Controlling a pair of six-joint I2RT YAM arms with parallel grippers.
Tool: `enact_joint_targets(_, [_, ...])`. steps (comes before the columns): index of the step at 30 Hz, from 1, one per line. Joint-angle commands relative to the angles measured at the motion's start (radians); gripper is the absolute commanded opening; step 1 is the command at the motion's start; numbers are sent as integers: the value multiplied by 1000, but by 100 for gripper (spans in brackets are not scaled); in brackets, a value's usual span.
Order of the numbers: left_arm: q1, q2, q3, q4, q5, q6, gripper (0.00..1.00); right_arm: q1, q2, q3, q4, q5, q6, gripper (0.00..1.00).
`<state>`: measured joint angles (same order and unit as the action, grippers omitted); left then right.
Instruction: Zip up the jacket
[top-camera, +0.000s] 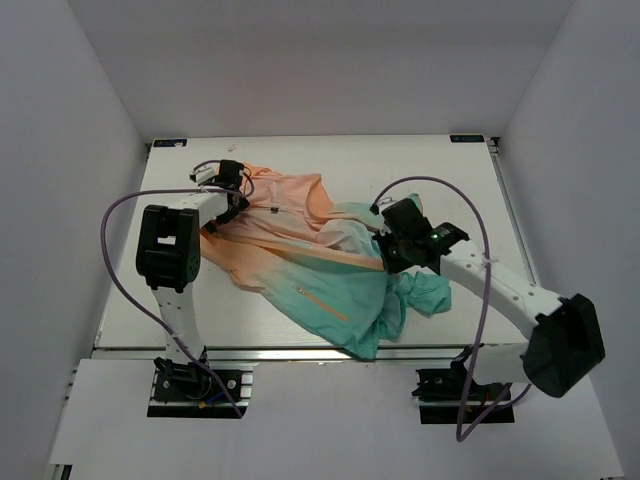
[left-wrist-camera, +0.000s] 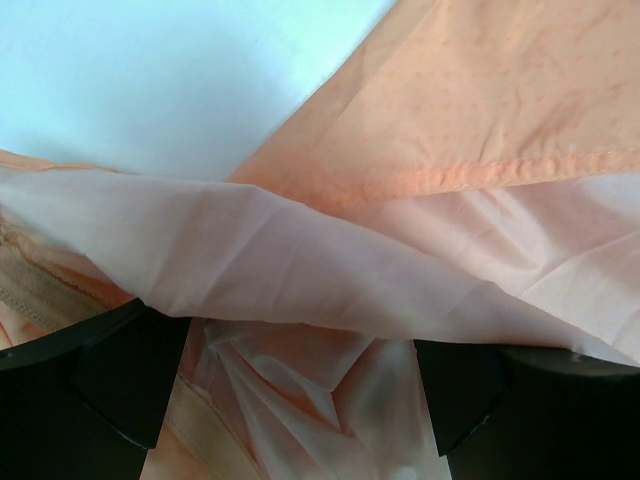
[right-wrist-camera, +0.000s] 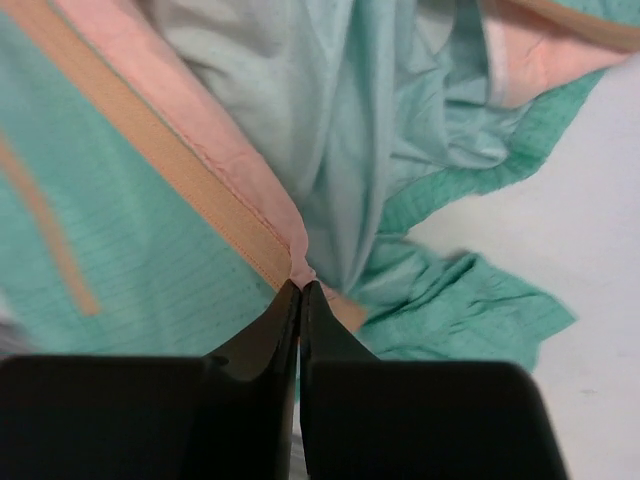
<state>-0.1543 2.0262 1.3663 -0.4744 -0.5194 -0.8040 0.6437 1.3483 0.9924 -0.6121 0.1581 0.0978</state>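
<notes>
White table (top-camera: 470, 180), plain white walls (top-camera: 60, 150) on three sides. We log the jacket (top-camera: 310, 265) crumpled mid-table — orange end far-left, teal hem near-right. Left gripper (left-wrist-camera: 300, 360): fingers apart, orange fabric draped across them. Right gripper (right-wrist-camera: 300, 285): fingers together, clamped on the jacket's zipper edge.

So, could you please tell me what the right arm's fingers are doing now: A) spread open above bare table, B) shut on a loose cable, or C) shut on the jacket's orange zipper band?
C: in the right wrist view the right fingers press together, pinching the jacket at the edge of its orange zipper band.
</notes>
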Motion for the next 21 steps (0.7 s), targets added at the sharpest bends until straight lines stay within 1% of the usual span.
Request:
enact_joint_targets(1, [22, 80, 30, 69, 73, 75, 98, -1, -127, 71, -84, -162, 191, 0])
enact_joint_targets(2, [22, 80, 54, 65, 87, 80, 98, -3, -170, 99, -124, -230, 230, 0])
enact_joint_targets(4, [22, 74, 57, 78, 145, 94, 98, -1, -195, 129, -184, -377, 293, 0])
enact_joint_targets(6, [22, 55, 28, 114, 160, 94, 98, -1, -238, 118, -221, -411, 330, 0])
enact_joint_targets(9, [21, 42, 8, 122, 167, 89, 98, -9, -255, 80, -273, -350, 394, 0])
enact_joint_targets(10, [22, 39, 7, 117, 160, 89, 98, -22, -244, 65, -279, -291, 413, 0])
enact_joint_targets(12, [22, 29, -7, 115, 153, 95, 98, -53, -223, 7, -261, -250, 428, 0])
enact_joint_targets(14, [22, 22, -13, 109, 134, 97, 98, -145, -181, -30, -215, -191, 425, 0])
enact_joint_targets(15, [22, 16, -12, 106, 125, 101, 98, -185, -163, -52, -157, -174, 415, 0])
enact_joint_targets(16, [21, 14, -10, 102, 113, 101, 98, -264, -120, -58, -122, -99, 413, 0])
enact_joint_targets(18, [22, 8, -3, 91, 108, 104, 98, -324, -54, -46, -88, -22, 402, 0])
enact_joint_targets(19, [21, 6, 10, 85, 105, 108, 98, -338, 16, -2, -80, 56, 381, 0])
enact_joint_targets(20, [21, 5, 19, 68, 107, 109, 98, -337, 49, 33, -96, 82, 363, 8])
enact_joint_targets(21, [21, 3, 31, 59, 104, 115, 98, -334, 67, 69, -100, 95, 305, 29])
